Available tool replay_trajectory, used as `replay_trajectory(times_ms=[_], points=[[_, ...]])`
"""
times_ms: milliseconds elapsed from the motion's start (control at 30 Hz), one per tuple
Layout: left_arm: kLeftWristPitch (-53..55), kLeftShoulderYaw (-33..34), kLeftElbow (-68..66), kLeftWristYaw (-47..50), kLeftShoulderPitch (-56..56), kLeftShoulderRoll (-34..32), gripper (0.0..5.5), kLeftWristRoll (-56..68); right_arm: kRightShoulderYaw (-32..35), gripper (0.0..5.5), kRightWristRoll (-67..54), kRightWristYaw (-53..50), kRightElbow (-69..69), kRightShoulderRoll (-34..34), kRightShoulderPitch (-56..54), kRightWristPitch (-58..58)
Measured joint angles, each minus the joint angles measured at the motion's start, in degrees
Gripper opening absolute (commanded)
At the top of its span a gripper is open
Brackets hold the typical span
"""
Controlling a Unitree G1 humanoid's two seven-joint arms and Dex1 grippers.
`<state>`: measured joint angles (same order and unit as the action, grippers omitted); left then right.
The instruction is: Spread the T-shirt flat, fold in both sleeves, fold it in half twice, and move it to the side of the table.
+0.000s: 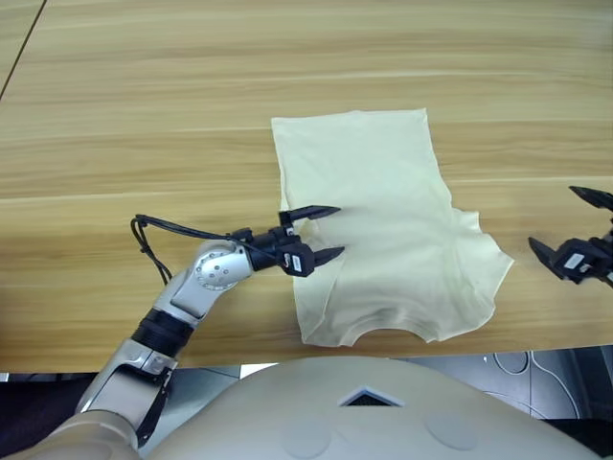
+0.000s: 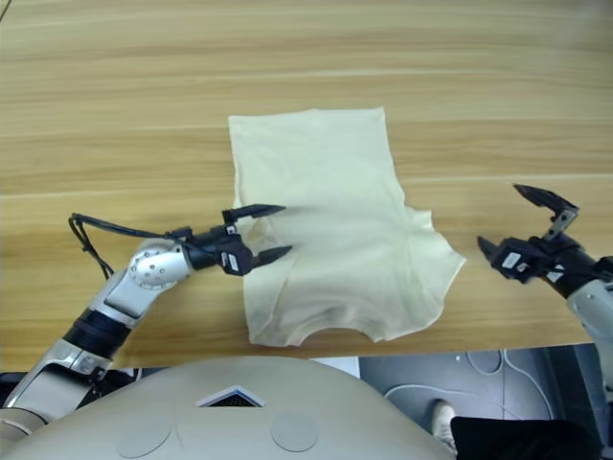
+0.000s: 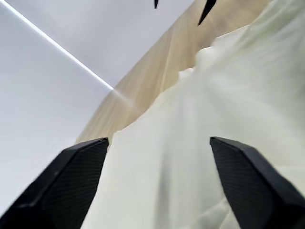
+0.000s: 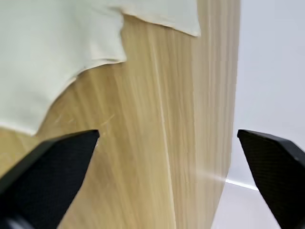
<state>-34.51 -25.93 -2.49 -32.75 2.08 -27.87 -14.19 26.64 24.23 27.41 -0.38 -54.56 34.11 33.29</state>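
The pale cream-yellow cotton T-shirt (image 1: 383, 220) lay spread on the light wooden plank-grain table (image 1: 144, 96), close to the near edge. Its curved neckline (image 1: 383, 333) faced the robot and its straight hem was at the far end. The shirt's left side ran down in a nearly straight line, while on the right a short sleeve (image 1: 479, 254) flared out past the body of the shirt – loose and a little wavy at its edge.

The left gripper (image 1: 339, 230) hung over the shirt's left edge, about halfway along its length, pointing right across the cloth. Its two black fingers (image 3: 71, 186) were spread apart with nothing pinched between them, and pale fabric showed in the gap in the left wrist view. The tips weren't touching the cloth.

The right gripper (image 2: 498, 216) sat over bare wood to the right of that sleeve, near it but apart from it. Its fingers were splayed wide too – holding nothing, with only table grain between them in the right wrist view and the sleeve's edge lying beyond.
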Motion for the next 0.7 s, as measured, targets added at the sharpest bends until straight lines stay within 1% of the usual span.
replay_trajectory(times_ms=[67, 133, 233, 433, 600, 700], points=[[-0.02, 0.03, 0.03, 0.11, -0.12, 0.04, 4.69, -0.01, -0.05, 5.4, 0.59, 0.56, -2.1, 0.04, 3.12, 0.99], [-0.03, 0.04, 0.03, 0.53, -0.3, 0.27, 4.95, -0.02, -0.54, 5.4, 1.46, 1.35, -2.87, -0.02, 3.94, 1.19], [-0.02, 0.2, 0.03, 0.85, -0.39, 0.4, 5.38, -0.04, -3.09, 5.4, 1.81, 2.07, -2.92, -0.12, 4.14, 1.69], [0.05, 0.24, 0.08, 1.03, -0.44, 1.0, 5.38, -0.16, -7.39, 5.4, 6.24, 1.27, -1.76, -0.32, 0.76, -0.81], [0.06, 0.24, 0.11, 1.09, -0.67, 1.06, 5.38, -0.25, -8.82, 5.4, 6.87, -0.75, 0.16, -0.79, -0.38, -1.45], [0.06, 0.23, 0.13, 1.17, -1.04, 1.11, 5.4, -0.37, -9.54, 4.85, 6.91, -1.4, 0.7, -0.99, -0.43, -1.47]])
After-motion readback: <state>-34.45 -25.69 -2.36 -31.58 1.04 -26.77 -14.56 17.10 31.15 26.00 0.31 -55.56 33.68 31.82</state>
